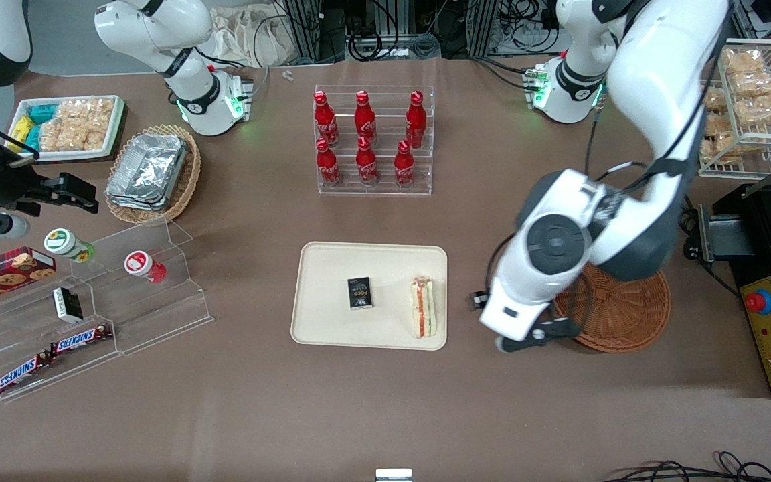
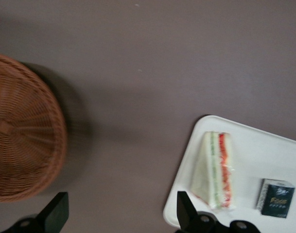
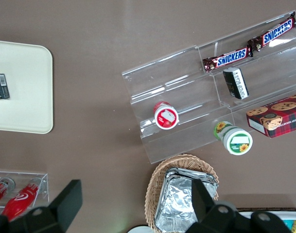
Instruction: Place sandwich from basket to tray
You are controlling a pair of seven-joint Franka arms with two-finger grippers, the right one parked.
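Nearest your front camera lie two Snickers bars [image 1: 51, 355] on the lowest step of a clear acrylic riser [image 1: 124, 301], toward the parked arm's end of the desk [image 1: 258, 415]. That desk is a plain brown surface. On the riser's higher steps you can see a small dark box [image 1: 67, 304], a red-capped cup [image 1: 144, 266] and a green-capped cup [image 1: 67, 244], with a red cookie box [image 1: 4, 271] beside them.

The end effector [image 1: 533, 335] hangs over bare desk between the tray [image 1: 322, 321] and the basket [image 1: 626, 314], well above the basket's edge. Its fingers [image 2: 55, 213] are spread apart and grip nothing.

The sandwich [image 1: 422, 306] lies in the tray, along the short rim closest to the basket, filling edge up. A small black box [image 1: 360, 293] sits in the tray's middle, apart from the sandwich. Whatever part of the basket's inside you can see holds nothing.

Farther from the front camera than the tray, a clear rack [image 1: 375, 144] carries six red cola bottles [image 1: 365, 137] in two rows. Toward the parked arm's end, a tan wicker basket [image 1: 185, 181] holds stacked foil containers [image 1: 148, 171], and beside it a white tray [image 1: 114, 127] holds packaged snacks. A wire rack [image 1: 757, 114] with bagged snacks stands at the working arm's end.
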